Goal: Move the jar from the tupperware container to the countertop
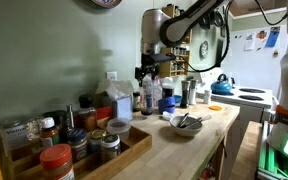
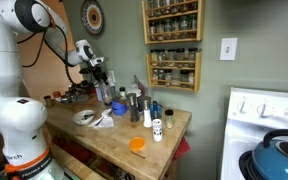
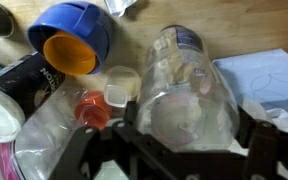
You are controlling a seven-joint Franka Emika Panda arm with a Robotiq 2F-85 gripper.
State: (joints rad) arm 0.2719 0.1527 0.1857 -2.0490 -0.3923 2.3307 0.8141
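In the wrist view the jar (image 3: 189, 90), clear plastic with a bluish band and pale contents, fills the gap between my gripper's (image 3: 184, 135) two black fingers, which press on both of its sides. A small pale-rimmed translucent tub, seemingly the tupperware container (image 3: 119, 85), lies just left of the jar on the wooden countertop (image 3: 134, 35). In both exterior views my gripper (image 1: 149, 72) (image 2: 102, 80) hangs over a cluster of bottles at the back of the countertop (image 1: 199, 140) (image 2: 114, 140). The jar is small but can be made out there.
A blue cup with an orange inside (image 3: 72, 40), a red lid (image 3: 92, 112) and a pale blue box (image 3: 269, 80) crowd the jar. A white bowl (image 1: 185, 124), a spice tray (image 1: 74, 150), an orange lid (image 2: 136, 144) and a stove with a kettle (image 1: 222, 86) stand nearby.
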